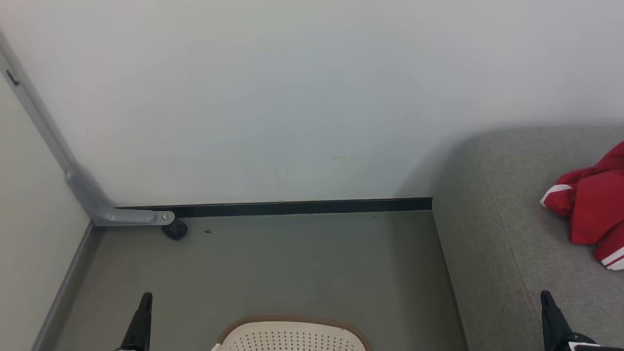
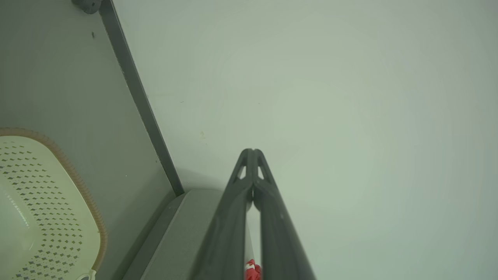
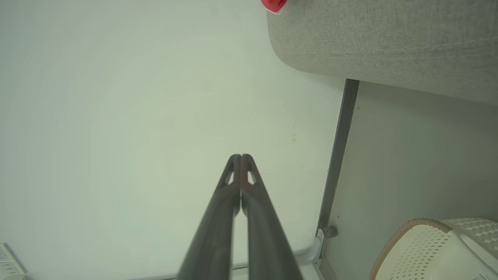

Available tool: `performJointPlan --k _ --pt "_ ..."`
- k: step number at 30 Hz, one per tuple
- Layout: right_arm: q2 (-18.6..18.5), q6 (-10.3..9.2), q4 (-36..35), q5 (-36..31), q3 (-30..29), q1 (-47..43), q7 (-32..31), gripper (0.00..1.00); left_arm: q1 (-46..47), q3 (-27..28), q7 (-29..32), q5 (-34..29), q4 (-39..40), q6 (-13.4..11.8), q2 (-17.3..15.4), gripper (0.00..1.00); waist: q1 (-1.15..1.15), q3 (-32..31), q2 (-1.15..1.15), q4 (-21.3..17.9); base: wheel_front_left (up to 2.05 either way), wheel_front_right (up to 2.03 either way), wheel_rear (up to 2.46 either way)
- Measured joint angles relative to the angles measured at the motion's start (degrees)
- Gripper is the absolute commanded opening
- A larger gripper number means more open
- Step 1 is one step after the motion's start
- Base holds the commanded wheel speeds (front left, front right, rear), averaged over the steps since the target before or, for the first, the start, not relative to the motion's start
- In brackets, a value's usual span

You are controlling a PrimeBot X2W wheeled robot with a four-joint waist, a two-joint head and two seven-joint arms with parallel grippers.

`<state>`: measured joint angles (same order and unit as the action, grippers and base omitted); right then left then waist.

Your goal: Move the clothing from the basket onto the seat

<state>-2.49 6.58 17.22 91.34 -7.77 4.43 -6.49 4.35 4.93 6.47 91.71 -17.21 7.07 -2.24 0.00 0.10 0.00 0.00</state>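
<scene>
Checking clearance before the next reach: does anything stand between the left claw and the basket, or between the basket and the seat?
Nothing visible does. Only bare floor separates the left claw from the basket, and bare floor again lies between the basket and the seat, where a red garment already rests.

Legible text, brands, numbers, signs: none that I can read.

Entries noted, unreadable:
1. Paper label (image 3: 482, 277), a corner only, on the floor of the basket (image 3: 420, 252), which stands near me on the ground, left of the seat. The print is too small and too cut off to make out.
2. Small dark mark (image 1: 12, 78) on the grey rail (image 1: 39, 122) at the far left against the wall. I cannot tell whether it is a character, a symbol or a fitting.
</scene>
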Motion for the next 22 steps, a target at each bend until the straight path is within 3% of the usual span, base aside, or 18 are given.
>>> performJointPlan --k 22 --pt "0.0 0.0 0.0 0.0 0.0 0.0 0.0 0.0 0.0 0.0 0.0 0.0 0.0 0.0 0.0 0.0 0.0 0.0 0.0 0.0 0.0 0.0 0.0"
